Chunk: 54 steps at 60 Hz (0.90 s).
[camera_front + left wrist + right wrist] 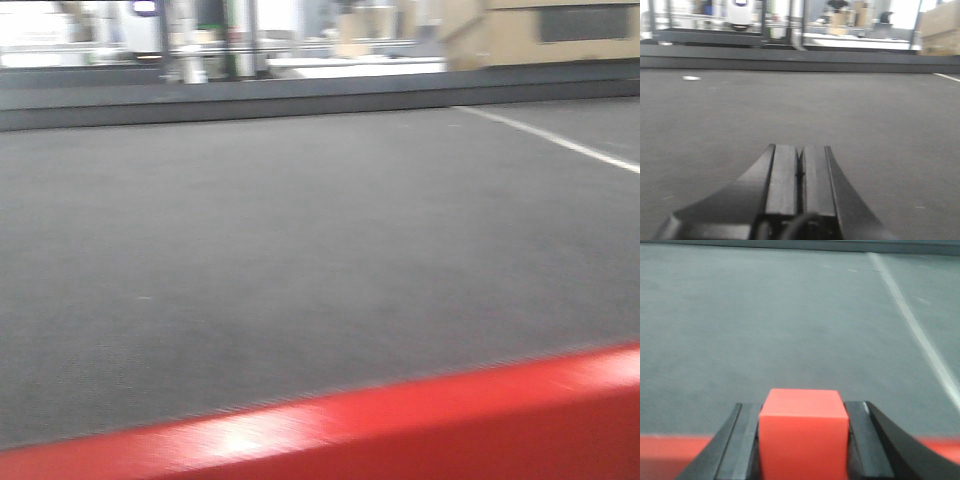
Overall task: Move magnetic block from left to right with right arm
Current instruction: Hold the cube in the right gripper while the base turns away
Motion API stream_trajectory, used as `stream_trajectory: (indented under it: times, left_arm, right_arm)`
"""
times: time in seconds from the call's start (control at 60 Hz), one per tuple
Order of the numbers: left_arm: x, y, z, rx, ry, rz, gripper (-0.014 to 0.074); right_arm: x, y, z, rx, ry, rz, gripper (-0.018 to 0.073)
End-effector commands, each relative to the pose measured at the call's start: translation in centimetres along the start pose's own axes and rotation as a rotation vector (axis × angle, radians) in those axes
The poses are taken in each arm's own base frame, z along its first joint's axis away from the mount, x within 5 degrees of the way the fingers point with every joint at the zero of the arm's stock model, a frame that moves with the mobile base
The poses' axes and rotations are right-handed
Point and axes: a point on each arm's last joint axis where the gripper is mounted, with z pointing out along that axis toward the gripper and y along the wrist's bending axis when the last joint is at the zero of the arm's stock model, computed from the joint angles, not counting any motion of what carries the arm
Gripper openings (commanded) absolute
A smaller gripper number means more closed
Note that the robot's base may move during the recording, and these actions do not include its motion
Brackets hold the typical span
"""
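In the right tool: magnetic block

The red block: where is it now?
In the right wrist view the red block sits at the bottom centre, clamped in the right gripper, over the grey surface, with the white line farther to its right.

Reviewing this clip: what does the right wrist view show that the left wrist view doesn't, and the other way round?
Only the right wrist view shows the magnetic block clamped in the right gripper, with a red strip across the bottom of the picture. Only the left wrist view shows the left gripper, shut on nothing, a small white scrap on the surface, and a blurred room beyond the far edge. Both show the grey surface and a white line on it.
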Motion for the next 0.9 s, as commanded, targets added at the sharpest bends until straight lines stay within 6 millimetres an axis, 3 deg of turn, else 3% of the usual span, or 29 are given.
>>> stream_trajectory:
  times: [0.0,0.884]
  left_arm:
    - [-0.59,-0.06,-0.12,0.011,-0.095,-0.005,-0.0116]
    - [-0.59,-0.06,-0.12,0.011,-0.095,-0.005,-0.0116]
  right_arm:
    - [-1.54,0.06,-0.32,-0.002,-0.104,-0.018,0.0161]
    - [-1.54,0.06,-0.32,-0.002,-0.104,-0.018,0.0161]
